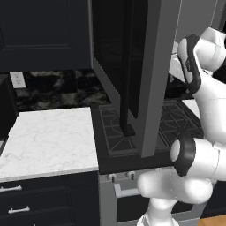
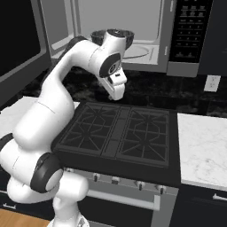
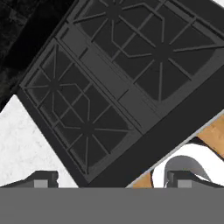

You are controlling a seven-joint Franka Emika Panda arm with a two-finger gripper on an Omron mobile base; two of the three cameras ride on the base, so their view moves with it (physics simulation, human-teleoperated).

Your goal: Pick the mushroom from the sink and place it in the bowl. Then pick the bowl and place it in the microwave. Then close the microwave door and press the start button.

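So the microwave (image 2: 133, 33) sits up above the stove (image 2: 119, 133) with its cavity wide open, and the bowl (image 2: 113, 36) is already inside it, on the cavity floor toward the left, speckled grey with the dark rim showing just behind the arm's wrist. Can't see into the bowl from here, so no idea about the mushroom.

The microwave door (image 1: 145, 66) is swung out toward the base, and in the left base view it hangs edge-on over the cooktop with its dark vertical handle bar (image 1: 127, 70) facing left. The control panel (image 2: 190, 29) is on the right side of the oven.

The arm is folded up high, with the hand hanging in front of the microwave opening and pointing down at the burners. The end effector (image 3: 111, 179) looks released: in the hand view the two fingertips (image 3: 43, 179) sit far apart with nothing between them, just the black grates below, a corner of the white marble desk (image 3: 26, 140) and a strip of wood floor (image 3: 214, 131).

White marble desk on both sides of the stove, and a wall outlet (image 2: 212, 83) to the right.
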